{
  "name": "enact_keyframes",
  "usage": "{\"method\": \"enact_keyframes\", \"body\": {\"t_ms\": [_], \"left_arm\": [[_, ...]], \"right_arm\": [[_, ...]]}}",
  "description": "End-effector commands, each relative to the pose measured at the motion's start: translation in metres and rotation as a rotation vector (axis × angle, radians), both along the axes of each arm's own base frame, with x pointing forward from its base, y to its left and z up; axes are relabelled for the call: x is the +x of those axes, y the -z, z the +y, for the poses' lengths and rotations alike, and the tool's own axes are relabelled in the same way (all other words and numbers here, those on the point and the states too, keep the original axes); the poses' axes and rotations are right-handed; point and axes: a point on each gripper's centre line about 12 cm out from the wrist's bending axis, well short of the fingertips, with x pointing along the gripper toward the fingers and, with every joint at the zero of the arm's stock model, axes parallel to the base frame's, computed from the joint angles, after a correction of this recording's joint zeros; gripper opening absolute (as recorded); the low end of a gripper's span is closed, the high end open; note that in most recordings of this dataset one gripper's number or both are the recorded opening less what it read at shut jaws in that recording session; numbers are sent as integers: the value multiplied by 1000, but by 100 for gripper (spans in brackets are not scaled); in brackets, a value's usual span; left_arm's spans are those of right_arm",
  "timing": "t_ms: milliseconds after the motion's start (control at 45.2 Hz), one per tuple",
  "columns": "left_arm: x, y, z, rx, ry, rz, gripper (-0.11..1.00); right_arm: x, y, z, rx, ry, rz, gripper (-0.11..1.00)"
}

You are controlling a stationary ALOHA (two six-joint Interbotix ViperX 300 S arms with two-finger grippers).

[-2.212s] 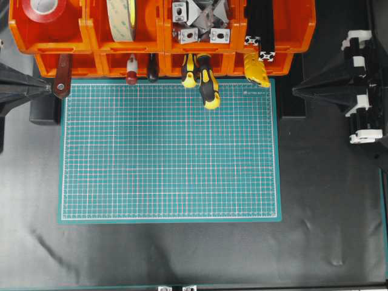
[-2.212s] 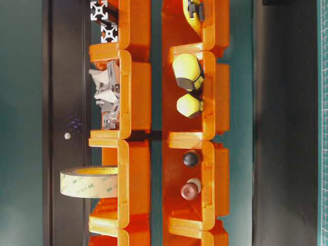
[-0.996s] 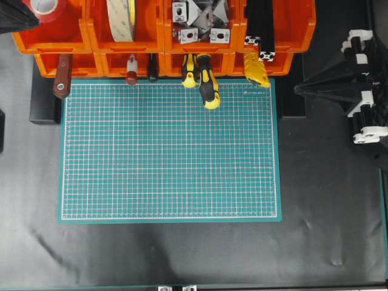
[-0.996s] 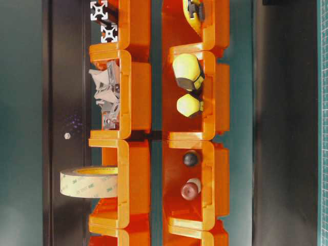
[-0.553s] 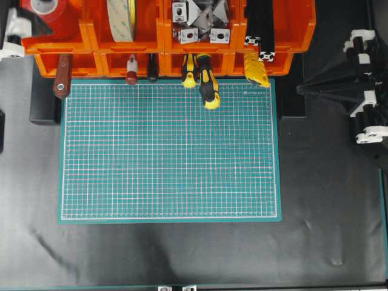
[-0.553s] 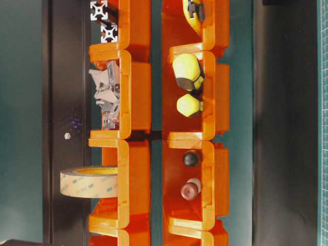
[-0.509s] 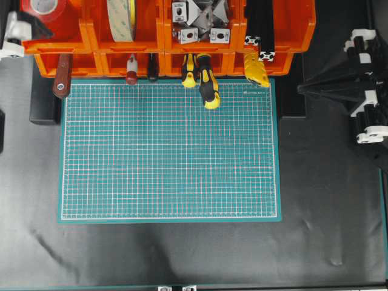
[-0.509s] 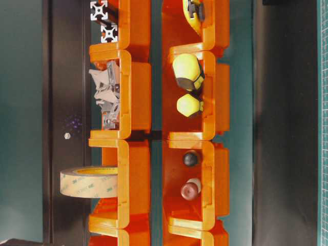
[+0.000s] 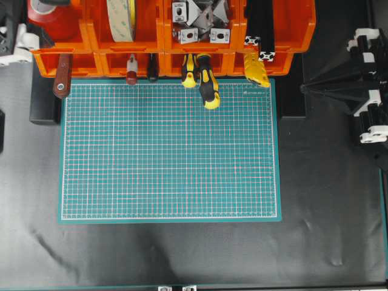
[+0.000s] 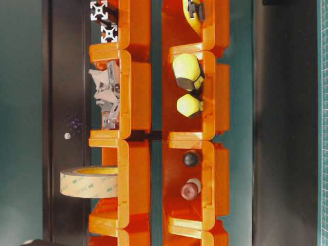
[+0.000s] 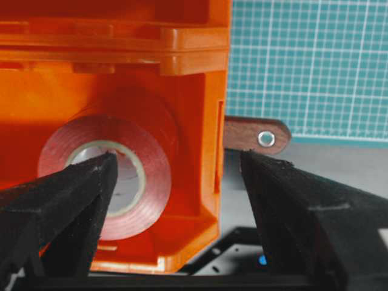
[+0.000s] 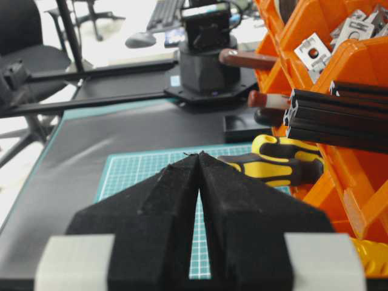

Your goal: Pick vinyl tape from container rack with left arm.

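A glossy red vinyl tape [image 11: 130, 176] lies in the far-left upper bin of the orange container rack [image 9: 200, 54]. The left gripper [image 11: 176, 167] hangs over it, jaws spread wide. The right gripper [image 12: 199, 159] is pressed together.

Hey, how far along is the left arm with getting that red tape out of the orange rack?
Done: the left gripper is open and lined up at the bin holding the red tape. In hand: one finger sits in front of the roll's core, the other outside the bin wall, so nothing is gripped. Left: closing on the roll and lifting it out of the orange rack. The right gripper is shut, away from the tape.
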Motion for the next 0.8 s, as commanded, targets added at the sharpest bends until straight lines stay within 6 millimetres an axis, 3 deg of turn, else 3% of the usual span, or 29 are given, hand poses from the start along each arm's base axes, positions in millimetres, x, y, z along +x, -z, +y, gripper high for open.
{"method": "enact_keyframes", "body": {"t_ms": [0,509,619,774], "left_arm": [[-3,-1,4,8,-17,-20,78],[-4,3,9,9,-29,-16,73],[-5,3,9,13,-22,-18,60],[-9,0,12,27,1,-18,26]], "right_arm": [[2,-8,0,2,-1,-17,0],[2,-7,0,3,-1,-14,0],[2,-7,0,2,-1,-15,0],[2,-7,0,3,-1,-15,0]]}}
